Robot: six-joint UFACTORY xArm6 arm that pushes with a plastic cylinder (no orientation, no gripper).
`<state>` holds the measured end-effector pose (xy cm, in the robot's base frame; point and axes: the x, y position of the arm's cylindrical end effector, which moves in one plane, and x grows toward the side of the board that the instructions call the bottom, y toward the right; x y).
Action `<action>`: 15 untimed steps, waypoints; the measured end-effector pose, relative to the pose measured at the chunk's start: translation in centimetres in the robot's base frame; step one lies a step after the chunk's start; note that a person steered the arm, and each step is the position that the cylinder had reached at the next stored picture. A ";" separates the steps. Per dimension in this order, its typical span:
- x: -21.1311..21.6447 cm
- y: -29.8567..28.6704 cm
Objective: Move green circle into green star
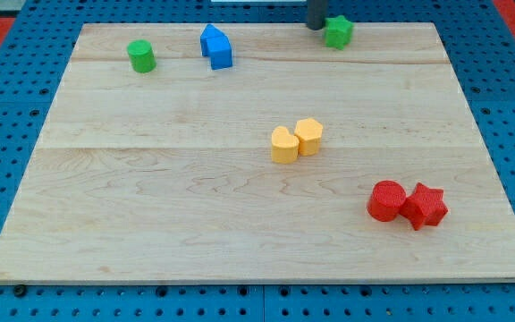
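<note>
The green circle stands near the board's top left. The green star sits at the board's top edge, right of centre. My tip is at the top edge, just left of the green star and close to touching it. The green circle is far to the view's left of both.
Two blue blocks touch each other between the green circle and the star. Two yellow blocks sit together mid-board. A red circle and a red star touch at the lower right. The wooden board lies on a blue pegboard.
</note>
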<state>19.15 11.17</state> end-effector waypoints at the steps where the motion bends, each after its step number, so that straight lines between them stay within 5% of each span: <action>1: 0.0 1.3; 4: 0.9 -5.7; 6: 11.7 -9.0; 7: 14.4 -13.3; 10: 12.0 -36.2; 15: 7.2 -32.0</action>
<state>26.39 -20.87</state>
